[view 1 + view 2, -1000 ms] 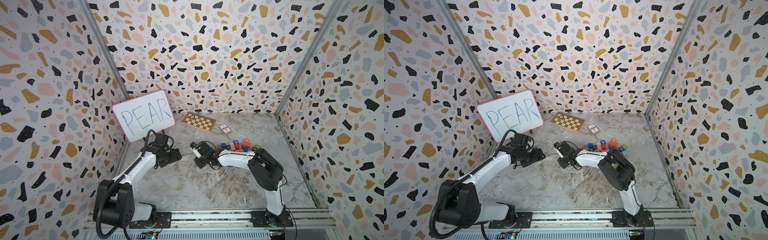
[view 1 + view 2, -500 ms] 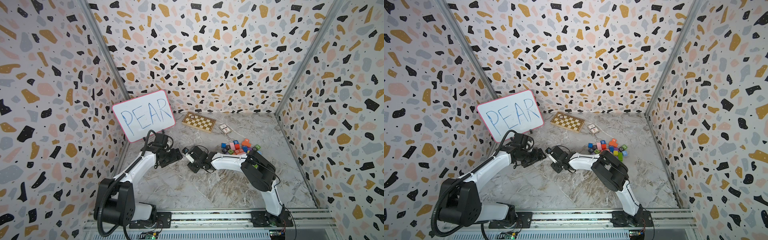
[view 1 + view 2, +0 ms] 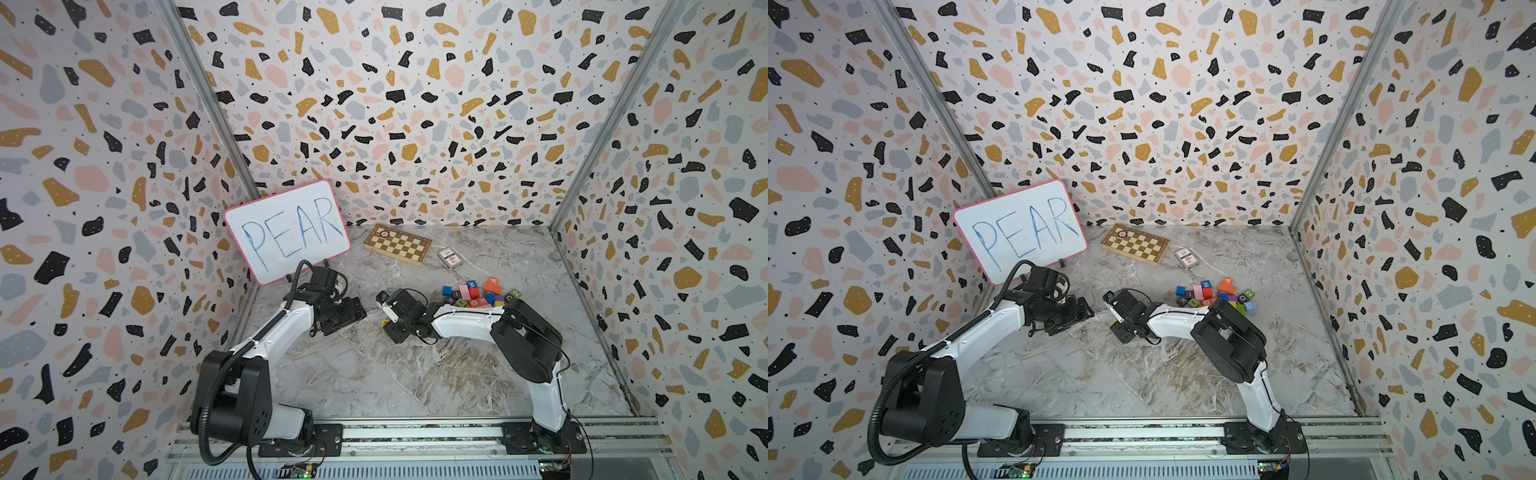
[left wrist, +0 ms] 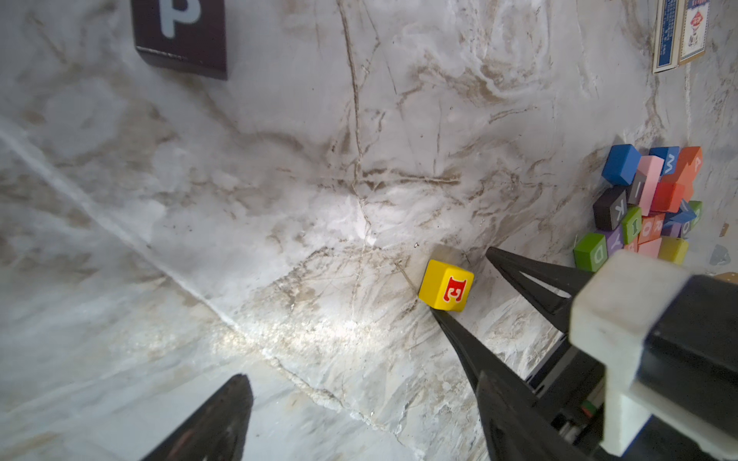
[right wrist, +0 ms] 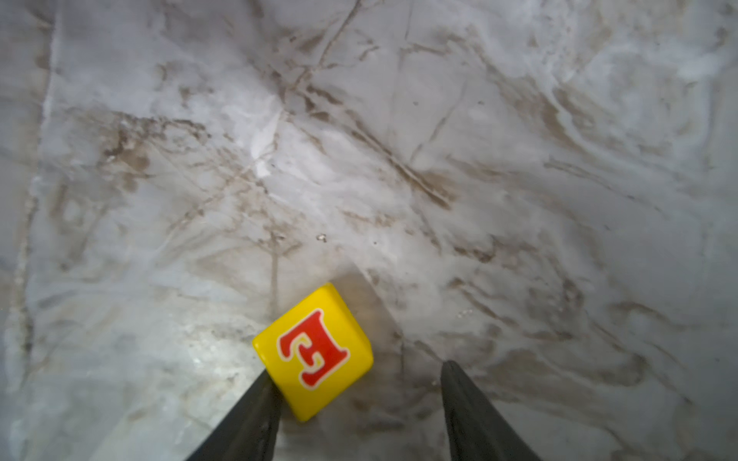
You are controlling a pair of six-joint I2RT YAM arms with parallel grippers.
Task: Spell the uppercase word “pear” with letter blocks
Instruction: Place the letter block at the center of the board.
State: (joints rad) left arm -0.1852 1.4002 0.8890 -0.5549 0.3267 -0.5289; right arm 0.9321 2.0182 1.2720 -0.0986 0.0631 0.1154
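Both arms reach low and inward, wrists facing each other near the centre. The left arm [image 3: 282,328] stretches forward and up from its base, the left gripper [image 3: 349,316] held low with its jaws spread wide. The right arm [image 3: 465,324] rises, folds sharply at the elbow and sweeps across toward the left, the right gripper [image 5: 357,369] pointing down, jaws parted
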